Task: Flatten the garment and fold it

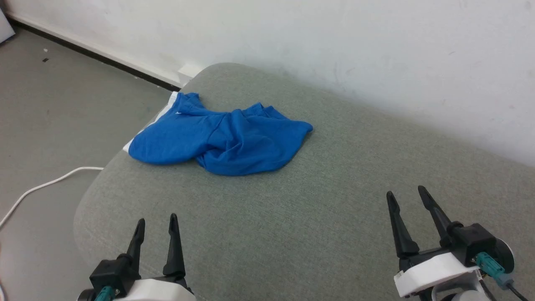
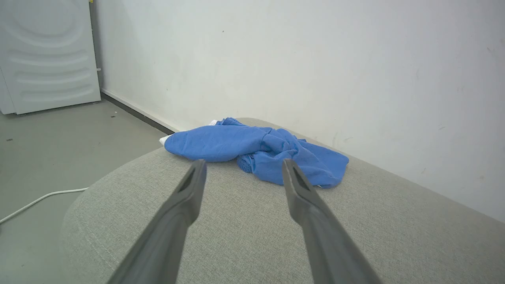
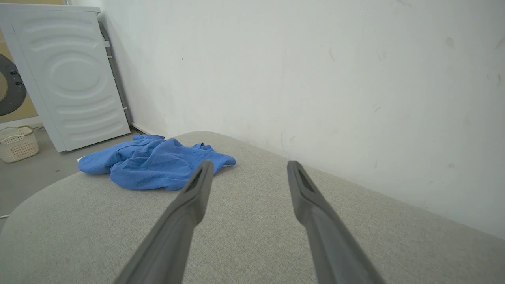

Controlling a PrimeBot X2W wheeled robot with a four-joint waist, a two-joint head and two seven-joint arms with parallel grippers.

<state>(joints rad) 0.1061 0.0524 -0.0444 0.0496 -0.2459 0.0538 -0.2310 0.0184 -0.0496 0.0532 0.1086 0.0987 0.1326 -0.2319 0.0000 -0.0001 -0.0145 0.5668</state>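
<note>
The garment (image 1: 225,140) is a crumpled bright blue jersey piece with a white trim band, lying at the far left of the grey padded surface (image 1: 317,200), partly over its left edge. It also shows as a heap in the left wrist view (image 2: 256,150) and the right wrist view (image 3: 154,161). My left gripper (image 1: 156,223) hovers open near the front left, well short of the cloth. My right gripper (image 1: 405,194) stands open at the front right, farther from it. Both hold nothing.
A white wall (image 1: 376,54) runs close behind the padded surface. A white cable (image 1: 42,186) lies on the grey floor at the left. A white appliance (image 3: 71,79) and a pale basket (image 3: 15,144) stand farther off on the floor.
</note>
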